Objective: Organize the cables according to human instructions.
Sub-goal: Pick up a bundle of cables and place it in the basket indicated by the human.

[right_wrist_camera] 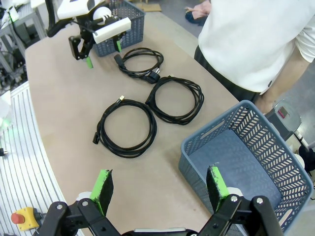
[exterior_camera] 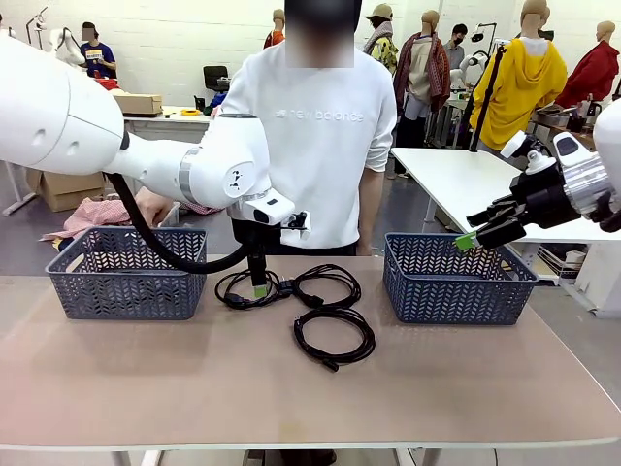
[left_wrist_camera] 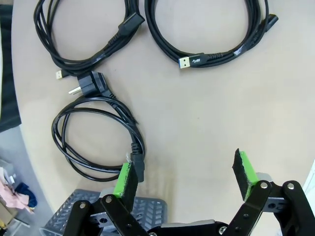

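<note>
left gripper (left_wrist_camera: 184, 166): fingers spread, empty, over the table (left_wrist_camera: 211, 123)
power cord (left_wrist_camera: 132, 125): flat coil, one end just beside a green pad (left_wrist_camera: 127, 179)
handling: light, floppy; coil likely sags, so pinch across bundled strands
right gripper (right_wrist_camera: 159, 174): spread, empty; cables (right_wrist_camera: 150, 129) well ahead of fingertips

Left basket (exterior_camera: 126, 277), right basket (exterior_camera: 456, 283), table (exterior_camera: 194, 383)
</note>
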